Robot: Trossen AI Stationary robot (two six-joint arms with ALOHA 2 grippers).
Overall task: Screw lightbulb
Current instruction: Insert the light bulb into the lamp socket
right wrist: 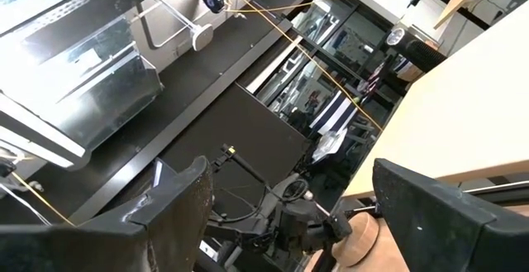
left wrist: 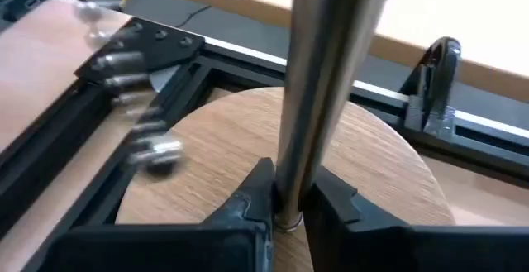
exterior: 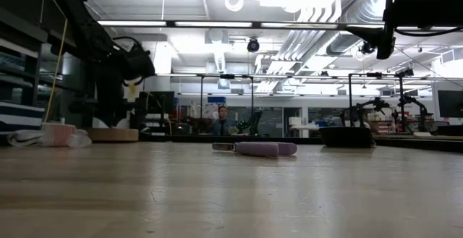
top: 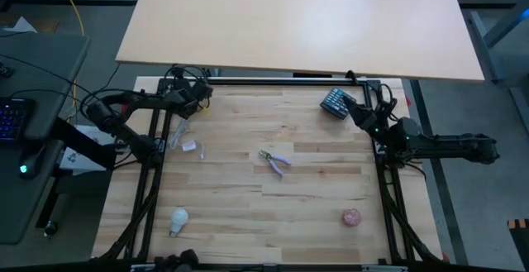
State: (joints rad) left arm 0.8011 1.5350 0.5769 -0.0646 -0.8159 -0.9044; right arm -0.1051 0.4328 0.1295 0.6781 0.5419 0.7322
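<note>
Left gripper (left wrist: 287,210) jaws clamp the metal stem (left wrist: 318,90).

Thin metal stem (left wrist: 318,90) runs off the frame's top, socket unseen. Round wooden disc (left wrist: 364,156) partly behind my left fingers (left wrist: 248,210). Corner bolts (left wrist: 153,144) blurred.

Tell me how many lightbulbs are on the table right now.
1. The lightbulb lies near the table's front left corner, apart from both arms. None other shows, though the arms could hide something small.
</note>
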